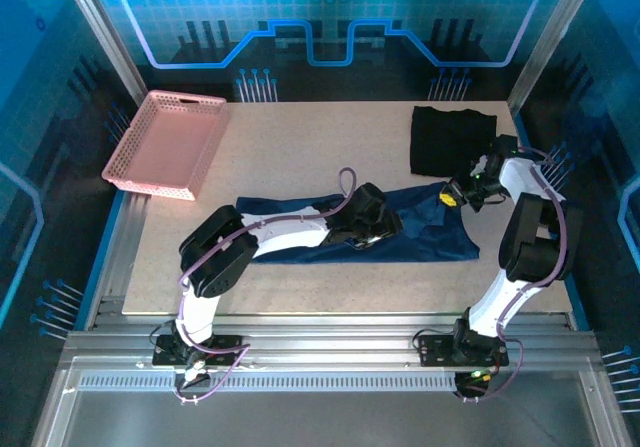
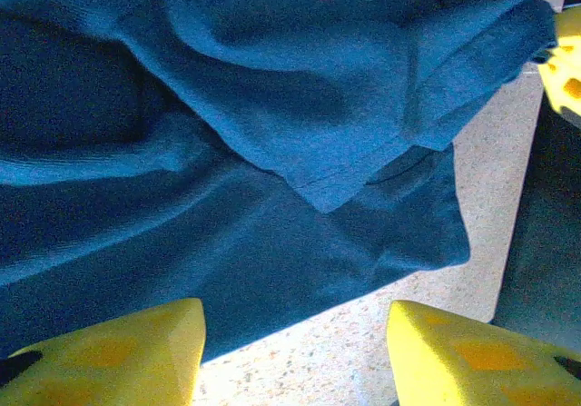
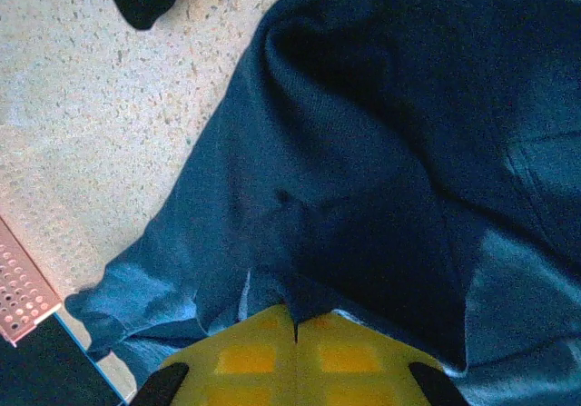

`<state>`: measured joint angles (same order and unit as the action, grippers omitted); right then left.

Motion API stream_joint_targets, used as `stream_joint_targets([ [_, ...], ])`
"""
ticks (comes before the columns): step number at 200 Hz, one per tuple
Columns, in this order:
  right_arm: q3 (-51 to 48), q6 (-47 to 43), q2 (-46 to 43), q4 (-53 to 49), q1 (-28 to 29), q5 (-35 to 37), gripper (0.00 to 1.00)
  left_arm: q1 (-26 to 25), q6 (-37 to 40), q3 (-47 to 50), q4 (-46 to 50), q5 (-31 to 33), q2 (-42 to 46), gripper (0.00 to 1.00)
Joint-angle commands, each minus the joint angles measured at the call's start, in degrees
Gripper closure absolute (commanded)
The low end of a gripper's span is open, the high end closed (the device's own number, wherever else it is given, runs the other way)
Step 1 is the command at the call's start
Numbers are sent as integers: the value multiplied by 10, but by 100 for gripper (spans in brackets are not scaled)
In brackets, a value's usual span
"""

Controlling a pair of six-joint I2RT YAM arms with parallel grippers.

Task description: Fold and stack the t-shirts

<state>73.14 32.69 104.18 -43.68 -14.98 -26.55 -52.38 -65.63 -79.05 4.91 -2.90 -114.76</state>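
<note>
– At the table's (image 1: 300,272) middle, just beyond the six o'clock edge, how is the navy t-shirt (image 1: 430,239) lying?
– It is lying as a long, rumpled band running from nine o'clock toward three, with layers doubling over one another. I judge it is partway through folding, not yet a tidy square.
– What is the left gripper (image 2: 295,326) doing?
– It is hovering low over the band's middle. Its jaws are standing apart with nothing between them, and the shirt's hem is lying just ahead of the fingers.
– And the right gripper (image 3: 295,324)?
– It is working at the band's three o'clock end, jaws pressing together on a pucker of navy cloth.
– Farther back?
– The black t-shirt (image 1: 452,139) is sitting at about one o'clock, folded to a square, so that half is looking done. The pink basket (image 1: 165,145) is resting at ten o'clock, well apart from both shirts.
– So what is remaining?
– By my reckoning, the navy one is waiting for more folds and then for stacking with the black. The two are lying near each other, but neither is lying on the other.
</note>
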Motion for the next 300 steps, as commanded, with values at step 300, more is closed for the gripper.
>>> stream_joint_targets([
  [300,-2,-3,71,23,8,-33,100,-28,187,-508,357,95,-338,77],
])
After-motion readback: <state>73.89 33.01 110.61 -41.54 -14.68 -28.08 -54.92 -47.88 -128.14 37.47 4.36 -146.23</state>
